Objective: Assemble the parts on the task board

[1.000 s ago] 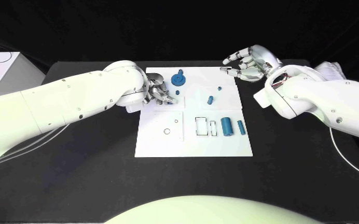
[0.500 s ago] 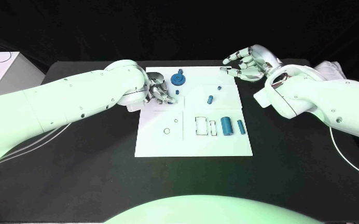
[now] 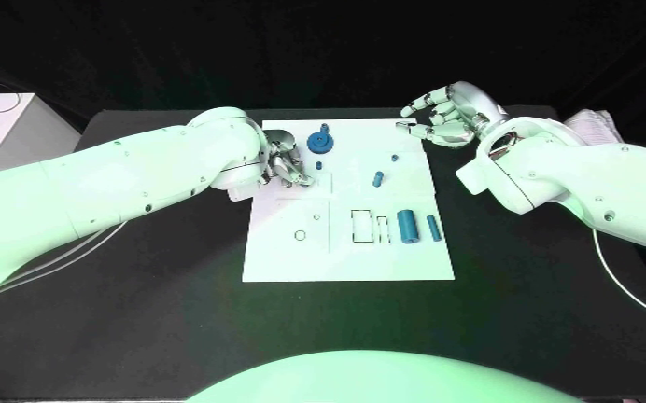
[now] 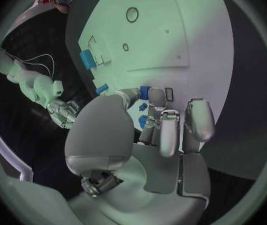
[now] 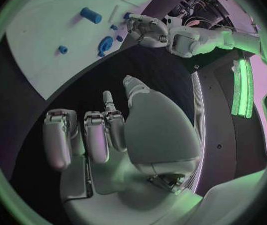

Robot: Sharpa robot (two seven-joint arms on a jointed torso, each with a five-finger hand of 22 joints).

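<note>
Left hand (image 3: 286,164) low on board (image 3: 350,254), fingers curled round small blue part (image 4: 143,106), probably lining it up for a slot. Blue knob (image 3: 320,143) just beyond fingertips. Right hand (image 3: 451,116) off board corner, fingers curled in, holding nothing, looks parked.

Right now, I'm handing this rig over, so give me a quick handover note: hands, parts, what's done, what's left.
Left hand: on the task board's left edge, fingers curled on a small blue part.
Right hand: above the board's far right corner, fingers curled, holding nothing visible.
Parts: knobbed blue piece stands near the far edge; two small pieces mid-board; two cylinders lie by the rectangular slots.
Done: little that I can see.
Left: the loose pieces.
</note>
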